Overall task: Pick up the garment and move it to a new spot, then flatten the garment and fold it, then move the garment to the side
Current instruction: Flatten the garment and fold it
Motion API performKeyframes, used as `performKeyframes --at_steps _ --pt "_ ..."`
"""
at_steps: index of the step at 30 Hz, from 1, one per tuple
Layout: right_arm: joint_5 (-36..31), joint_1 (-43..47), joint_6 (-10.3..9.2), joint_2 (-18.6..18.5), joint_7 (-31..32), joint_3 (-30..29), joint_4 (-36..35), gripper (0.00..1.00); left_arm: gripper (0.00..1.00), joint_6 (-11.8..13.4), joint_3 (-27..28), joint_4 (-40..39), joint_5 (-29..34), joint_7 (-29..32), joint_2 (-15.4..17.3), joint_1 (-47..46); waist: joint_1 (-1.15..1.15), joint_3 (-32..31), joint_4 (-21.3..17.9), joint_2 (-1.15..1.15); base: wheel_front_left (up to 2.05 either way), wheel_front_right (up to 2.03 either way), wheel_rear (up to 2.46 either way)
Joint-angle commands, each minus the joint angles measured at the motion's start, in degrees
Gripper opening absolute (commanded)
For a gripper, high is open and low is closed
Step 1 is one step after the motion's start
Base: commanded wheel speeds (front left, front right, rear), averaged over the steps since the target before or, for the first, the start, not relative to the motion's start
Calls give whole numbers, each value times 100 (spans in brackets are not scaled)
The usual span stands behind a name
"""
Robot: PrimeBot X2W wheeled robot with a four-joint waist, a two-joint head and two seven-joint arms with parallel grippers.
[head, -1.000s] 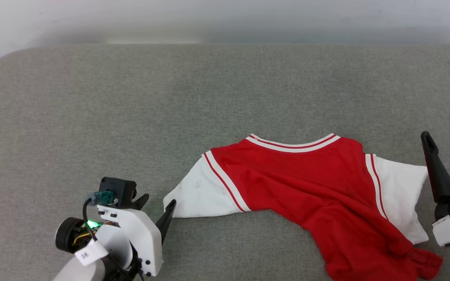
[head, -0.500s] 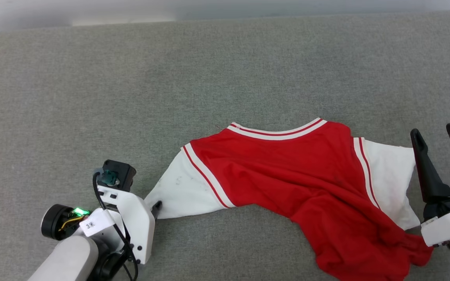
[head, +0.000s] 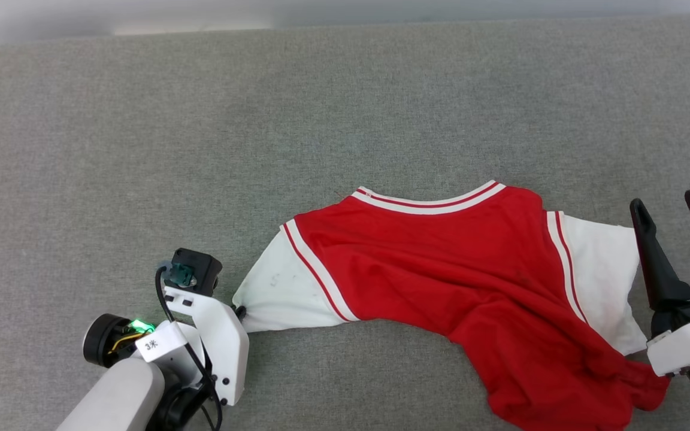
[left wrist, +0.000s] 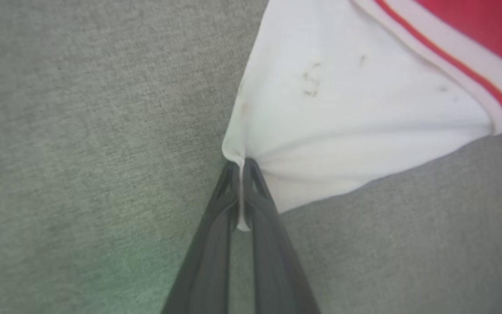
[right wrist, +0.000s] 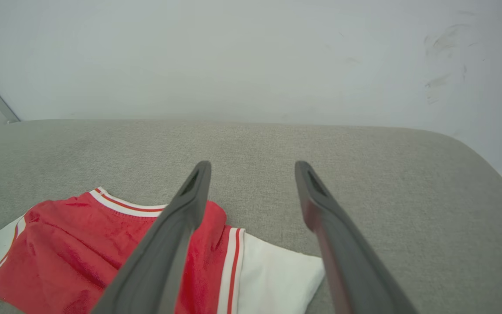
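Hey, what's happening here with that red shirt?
The robot's left end effector is shut on the corner of one white sleeve of the shirt, which lies rumpled, plain red side up, on a grey cushion. The right end effector stands open beside the other sleeve, holding nothing.

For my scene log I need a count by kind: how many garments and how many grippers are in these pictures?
garment: 1
grippers: 2 (left gripper, right gripper)
Total: 3
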Motion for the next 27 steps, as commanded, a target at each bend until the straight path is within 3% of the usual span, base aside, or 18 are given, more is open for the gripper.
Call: performKeyframes --at_steps 1,6,11,20,27 --pt "-8 12 -2 -53 40 -20 21 100 0 69 -28 257 41 -94 -30 163 0 -83 44 0 0 0 0" --pt "-69 121 -2 -249 583 -41 121 100 0 274 338 -118 194 -913 -34 42 0 -282 156 0 0 0 0" --pt "-102 193 -3 -631 1679 -42 146 100 0 415 526 -700 316 -1327 37 126 0 -368 302 0 0 0 0" --pt "38 -487 -3 -1066 4330 -290 635 100 0 432 369 -1862 412 -1144 209 329 0 -202 587 0 0 0 0" --pt "176 -1192 -3 -1390 5140 -164 1389 100 0 410 233 -2359 464 -1044 205 285 0 -16 771 0 0 0 0"
